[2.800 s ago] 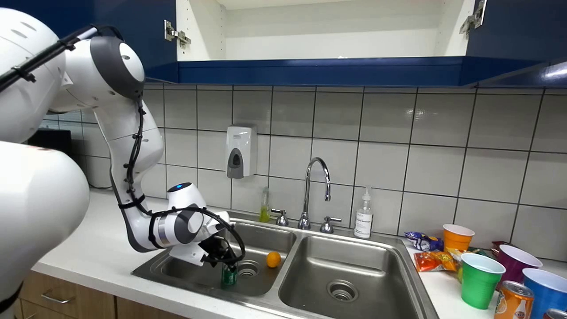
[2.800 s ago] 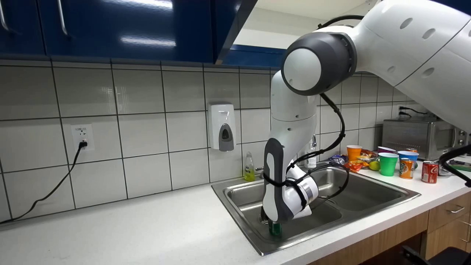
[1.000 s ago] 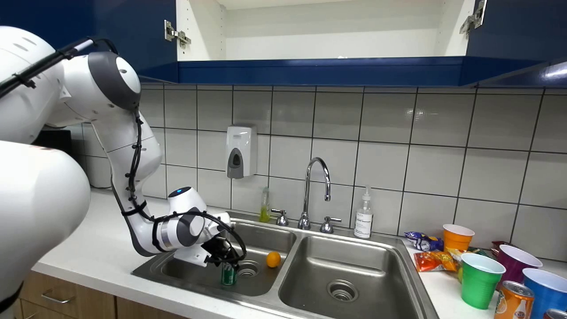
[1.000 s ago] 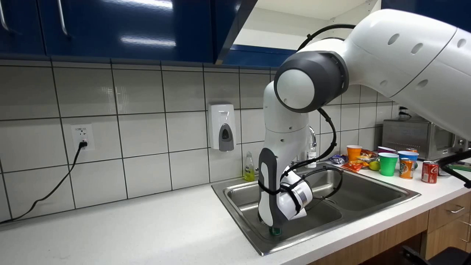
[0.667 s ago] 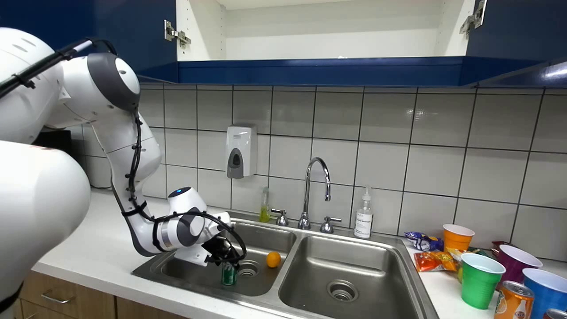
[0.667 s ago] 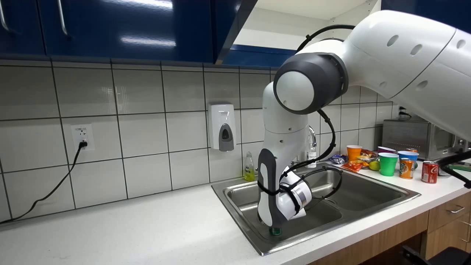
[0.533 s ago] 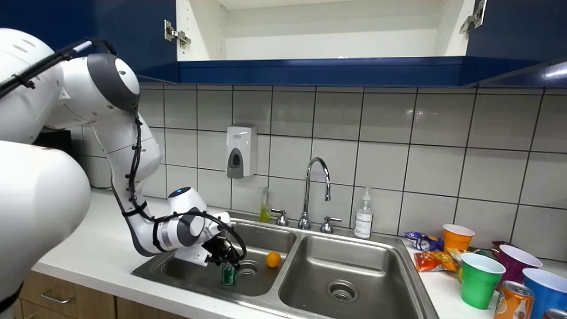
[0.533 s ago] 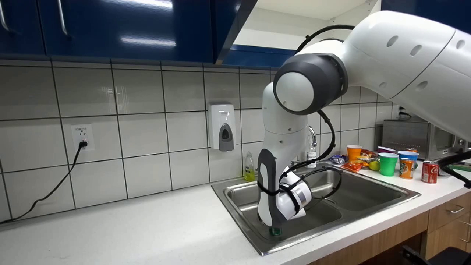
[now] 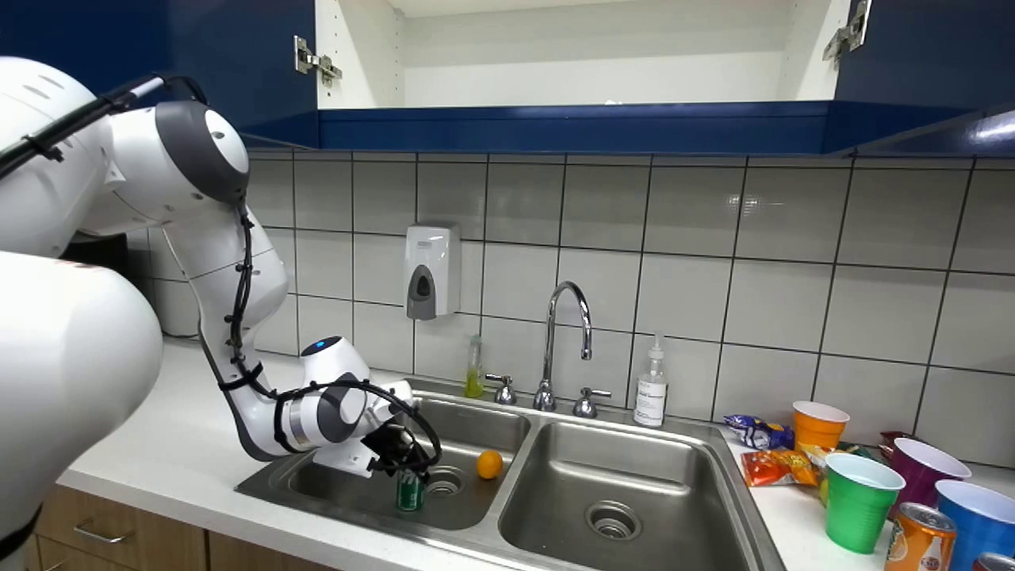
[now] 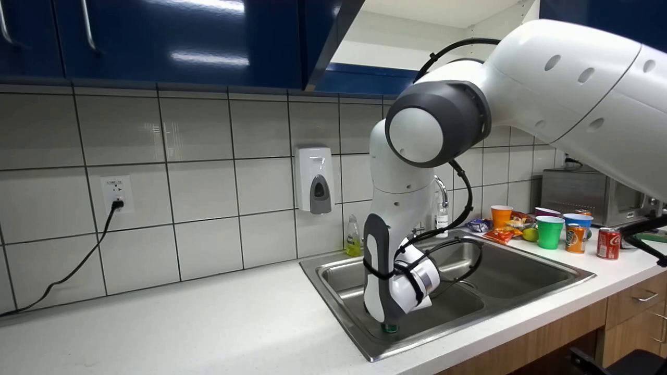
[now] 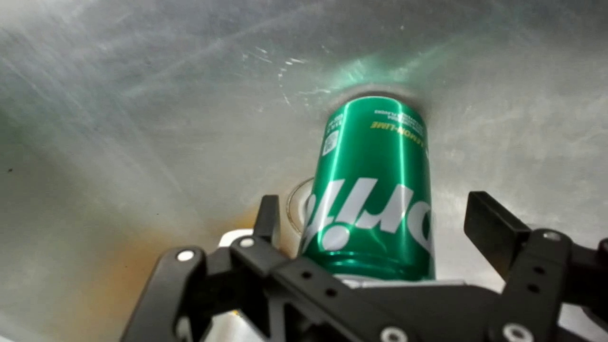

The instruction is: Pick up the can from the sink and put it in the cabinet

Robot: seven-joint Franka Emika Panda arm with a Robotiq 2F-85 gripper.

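Much of the can (image 11: pixel 375 156) is covered: in the wrist view its near end runs out of sight behind the dark body of the hand (image 11: pixel 373 205), and in an exterior view just a green edge shows below the arm (image 10: pixel 448 120). It stands upright in the sink (image 9: pixel 674 507), in the same basin as a round orange object (image 9: pixel 489 465). The fingers (image 11: pixel 494 228) are spread wide, one to each side of the can, with a gap between it and each. A drain (image 11: pixel 297 206) is half hidden. Both exterior views crop the top of the dark blue cabinet (image 9: pixel 571 128), where a white speck (image 9: pixel 613 102) above the lower edge is too small to name.

On the can, yellow "LEMON-LIME" reads upside down, and of the large white letters (they wrap round the side) "rit" can be made out. The lettering on a red can (image 10: pixel 608 243) and the label of a pump bottle (image 9: pixel 651 388) are too small to read.

Counted: two basins, two tap handles (image 9: pixel 585 403) flanking one faucet (image 9: pixel 549 349), two bottles (the pump bottle and a yellow-green bottle (image 9: pixel 473 381)), and on the bench (image 10: pixel 208 323) four cups: an orange cup (image 9: pixel 817 428), a green cup (image 9: pixel 863 507), a purple cup (image 9: pixel 924 482) and a blue cup (image 9: pixel 983 523). The packets (image 9: pixel 777 468) beside them overlap too much to number.
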